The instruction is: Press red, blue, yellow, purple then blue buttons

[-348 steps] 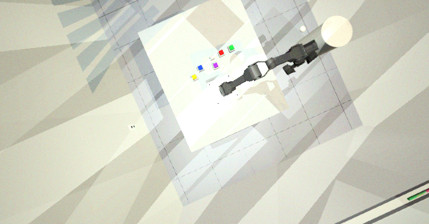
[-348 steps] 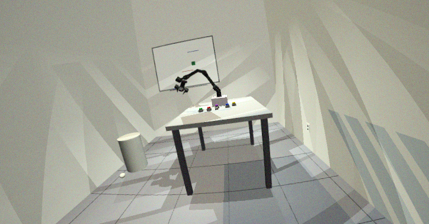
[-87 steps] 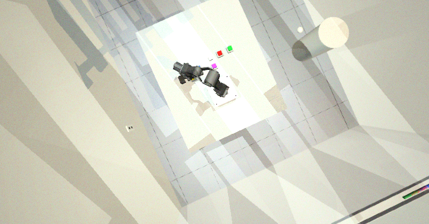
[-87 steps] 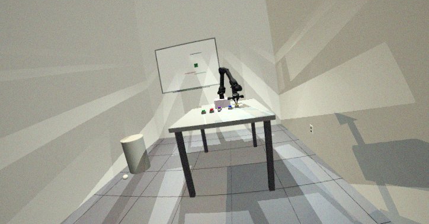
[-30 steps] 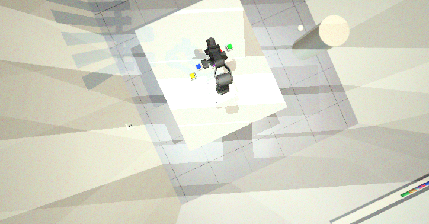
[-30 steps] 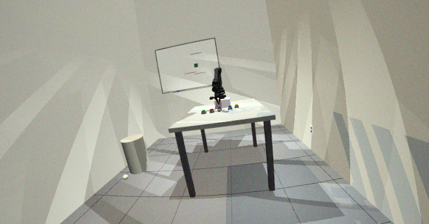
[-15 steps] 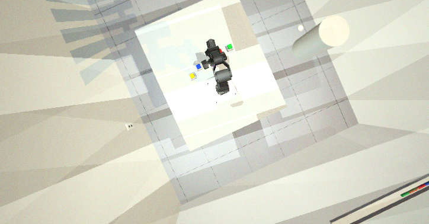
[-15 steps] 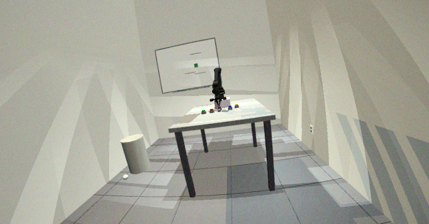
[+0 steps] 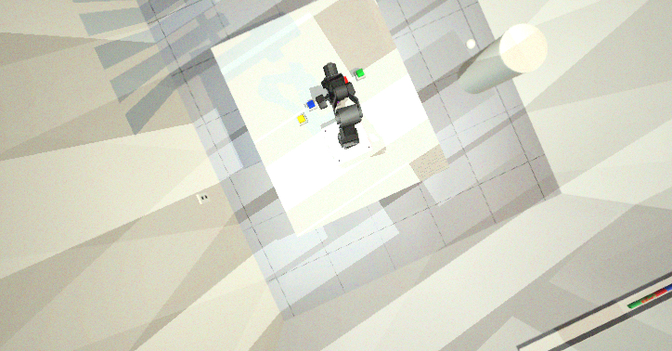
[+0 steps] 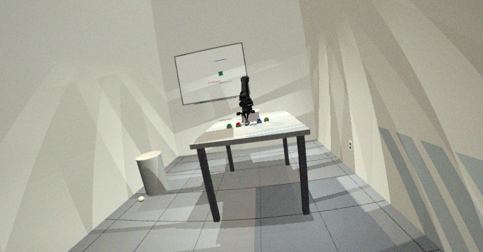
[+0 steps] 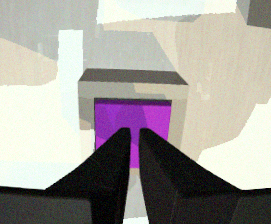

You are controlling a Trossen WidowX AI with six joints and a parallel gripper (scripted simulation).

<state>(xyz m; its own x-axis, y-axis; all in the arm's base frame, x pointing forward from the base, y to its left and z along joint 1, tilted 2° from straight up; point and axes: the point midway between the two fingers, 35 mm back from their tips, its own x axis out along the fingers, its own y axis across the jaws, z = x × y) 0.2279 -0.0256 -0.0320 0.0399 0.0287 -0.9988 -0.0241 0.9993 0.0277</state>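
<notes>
Purple button [image 10: 247, 122] [image 11: 132, 117] directly beneath the clenched fingers [image 10: 247, 119], contact impossible to tell.

- 1 purple button [image 11: 132, 117] sits in a square gray housing [image 11: 181, 92], its top visible past the fingertips.
- The gripper [image 11: 134, 137] has its 2 black fingers nearly together, a narrow gap between them.
- The 2 fingertips overlap the purple top in view; contact is unclear.
- 1 dark object [image 11: 262, 12] is cut off at the upper right.

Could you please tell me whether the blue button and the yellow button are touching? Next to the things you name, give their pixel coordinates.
Apart: the top view shows bare tabletop between the blue button [image 9: 310, 104] [image 10: 259, 120] and yellow button [image 9: 301, 119] [image 10: 266, 118].
</notes>
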